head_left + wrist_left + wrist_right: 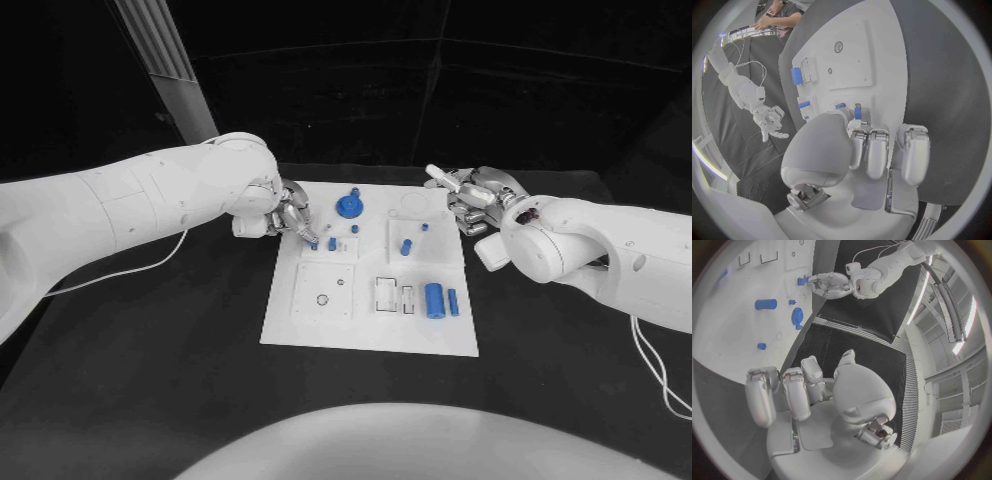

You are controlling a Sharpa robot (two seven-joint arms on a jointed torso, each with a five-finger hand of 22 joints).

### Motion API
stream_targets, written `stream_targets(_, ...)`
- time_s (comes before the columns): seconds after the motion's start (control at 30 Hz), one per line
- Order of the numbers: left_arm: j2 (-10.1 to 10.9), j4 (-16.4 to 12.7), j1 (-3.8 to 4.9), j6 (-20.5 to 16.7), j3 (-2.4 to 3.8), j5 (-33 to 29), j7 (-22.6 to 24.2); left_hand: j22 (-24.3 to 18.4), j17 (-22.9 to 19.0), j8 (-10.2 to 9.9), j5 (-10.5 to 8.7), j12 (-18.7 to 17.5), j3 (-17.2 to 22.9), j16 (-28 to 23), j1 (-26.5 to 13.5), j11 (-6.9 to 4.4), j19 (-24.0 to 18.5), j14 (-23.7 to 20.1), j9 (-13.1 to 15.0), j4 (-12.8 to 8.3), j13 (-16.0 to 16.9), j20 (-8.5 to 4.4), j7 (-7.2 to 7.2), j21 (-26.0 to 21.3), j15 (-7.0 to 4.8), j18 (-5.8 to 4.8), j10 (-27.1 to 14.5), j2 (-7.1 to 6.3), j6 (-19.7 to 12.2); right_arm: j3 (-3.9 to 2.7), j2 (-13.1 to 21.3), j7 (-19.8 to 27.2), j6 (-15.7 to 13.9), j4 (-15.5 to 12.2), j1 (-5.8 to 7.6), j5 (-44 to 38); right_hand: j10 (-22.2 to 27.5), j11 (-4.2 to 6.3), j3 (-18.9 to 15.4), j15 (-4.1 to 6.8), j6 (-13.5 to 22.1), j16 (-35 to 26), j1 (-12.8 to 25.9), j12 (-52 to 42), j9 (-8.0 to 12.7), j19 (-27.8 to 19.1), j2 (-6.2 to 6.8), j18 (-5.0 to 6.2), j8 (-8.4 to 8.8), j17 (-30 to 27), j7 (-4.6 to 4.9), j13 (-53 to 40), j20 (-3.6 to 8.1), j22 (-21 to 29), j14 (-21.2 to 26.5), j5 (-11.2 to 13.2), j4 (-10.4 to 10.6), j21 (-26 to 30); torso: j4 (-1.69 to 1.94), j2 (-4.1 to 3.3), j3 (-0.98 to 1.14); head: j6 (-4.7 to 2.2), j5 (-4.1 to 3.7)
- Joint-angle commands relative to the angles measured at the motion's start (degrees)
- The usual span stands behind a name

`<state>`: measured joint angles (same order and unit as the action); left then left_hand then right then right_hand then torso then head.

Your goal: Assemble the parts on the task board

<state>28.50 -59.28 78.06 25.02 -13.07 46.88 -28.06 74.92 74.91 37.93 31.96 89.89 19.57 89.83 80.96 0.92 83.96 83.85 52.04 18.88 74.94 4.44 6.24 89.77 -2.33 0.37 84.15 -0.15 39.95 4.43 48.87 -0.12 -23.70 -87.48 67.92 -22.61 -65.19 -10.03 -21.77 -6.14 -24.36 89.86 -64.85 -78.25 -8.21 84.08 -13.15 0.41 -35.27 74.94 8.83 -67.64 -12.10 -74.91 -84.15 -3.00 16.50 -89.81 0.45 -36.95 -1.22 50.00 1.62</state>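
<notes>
- lying in the middle of the black table (144,380), the white task board (368,335) carries the blue parts spread over its surface.
- the left hand (289,215) sits over the board's far left corner; in the left wrist view its fingertips (859,114) close around a small blue peg (857,112), so this hand is gripping that peg just above the board.
- a second small blue peg (332,243) stands just beside the left hand on the board.
- the blue gear (349,207) lies at the far edge of the board, between the two hands.
- a short blue pin (407,247) lies tilted in the raised white block near the far right corner.
- two blue cylinders (434,298) lie side by side near the board's right edge, beside small rectangular slots (392,295).
- the right hand (469,200) hovers off the board's far right corner, fingers apart and holding nothing; the right wrist view shows its fingers (786,395) loosely extended above the table, clear of the board.
</notes>
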Motion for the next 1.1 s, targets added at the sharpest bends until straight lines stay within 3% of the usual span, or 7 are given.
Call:
stream_targets(0.03, -0.1, 0.0, -0.50, 2.0, -0.32, 0.3, -1.8, 15.1, 15.1, 0.1, -0.08, 0.1, 2.9, 0.2, -0.4, 0.33, 6.0, 6.2, 0.1, -2.6, 15.1, 0.46, -1.53, 0.2, 0.24, -0.37, 5.9, 0.20, 1.3, -0.03, 0.0, 0.3, 0.4, 0.0, 0.09, -0.1, 0.2, 0.03, -0.3, -0.35, 0.3, 0.1, -0.1, 0.2, 0.1, 5.9, -0.28, -0.41, -0.21, 15.1, 5.46, 0.1, -0.49, -15.1, -5.9, 0.2, 0.0, -0.2, 0.03, -0.01, 0.01, 0.00, 0.08)
stream_targets(1.1, 0.0, -0.4, -0.56, 2.4, -0.32, 0.3, -1.6, 15.1, 15.1, 0.0, -0.78, 0.1, 3.1, 0.2, -0.9, 0.35, 6.0, 6.2, 0.2, -2.8, 15.1, 0.52, -1.53, 0.2, 0.29, -0.37, 5.9, -0.35, 1.2, -0.03, 0.0, 0.1, 0.5, 0.0, 0.09, -0.1, 0.2, 0.03, -0.3, -0.35, 0.3, 0.1, -0.1, 0.2, 0.1, 5.9, -0.28, -0.41, -0.21, 15.1, 5.46, 0.1, -0.49, -15.1, -5.9, 0.2, 0.0, -0.2, 0.00, 0.00, 0.01, 0.00, -0.19)
